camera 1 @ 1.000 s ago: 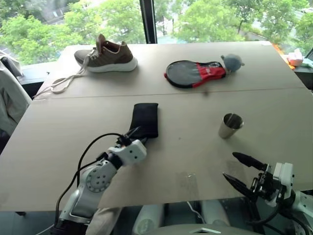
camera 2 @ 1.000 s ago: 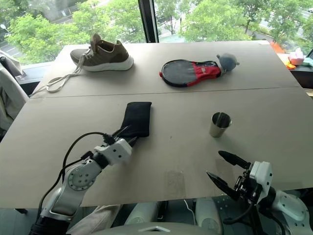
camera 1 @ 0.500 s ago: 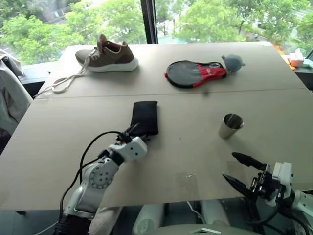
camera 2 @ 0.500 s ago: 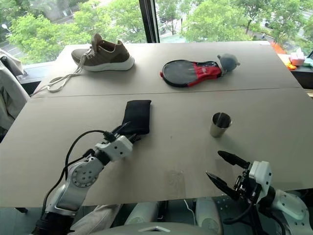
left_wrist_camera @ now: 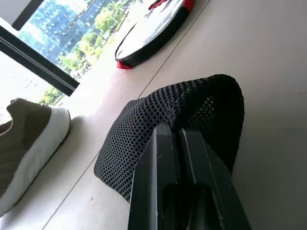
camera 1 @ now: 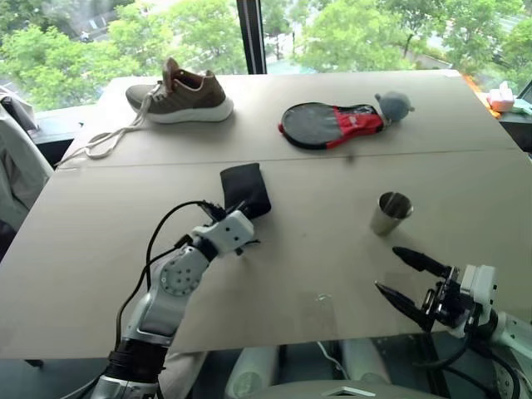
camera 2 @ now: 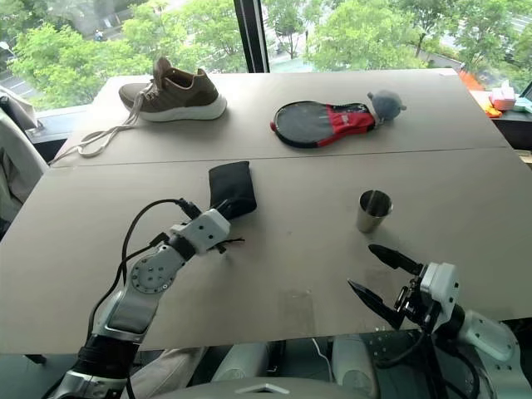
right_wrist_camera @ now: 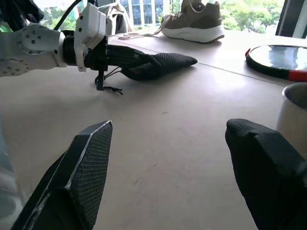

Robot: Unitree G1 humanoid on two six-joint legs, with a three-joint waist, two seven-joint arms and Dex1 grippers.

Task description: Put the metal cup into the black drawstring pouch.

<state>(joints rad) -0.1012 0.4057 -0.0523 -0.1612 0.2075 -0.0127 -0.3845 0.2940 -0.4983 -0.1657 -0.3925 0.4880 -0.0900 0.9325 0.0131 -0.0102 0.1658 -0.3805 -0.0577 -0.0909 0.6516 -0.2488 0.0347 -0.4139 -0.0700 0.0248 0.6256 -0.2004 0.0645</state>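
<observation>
1. So, in the left eye view we are early in the task: the cup [camera 1: 391, 212] stands upright on the table [camera 1: 332, 266], empty and untouched, well apart from the pouch [camera 1: 245, 189]. Our left gripper [camera 1: 243, 218] has its fingers pressed together on the pouch's near end, and that end is bunched and raised off the table. Our right gripper [camera 1: 409, 278] hangs spread at the near edge, short of the cup, holding nothing.
2. In the right eye view the layout is the same. Left to do, as we judge it: open the pouch, pick up the cup, put it in. The pouch's cord hangs out under our left gripper, so the mouth end is pinched.
3. In the left wrist view our two fingers [left_wrist_camera: 163, 158] lie closed against each other with black mesh folded over their tips. Whether one layer or both is caught, we cannot make out.
4. In the right wrist view the wide-apart pads [right_wrist_camera: 91, 158] frame bare table. The cup [right_wrist_camera: 292, 112] is cut off at the edge, so its base is out of sight. A thin cord [right_wrist_camera: 111, 88] dangles under the left gripper.
</observation>
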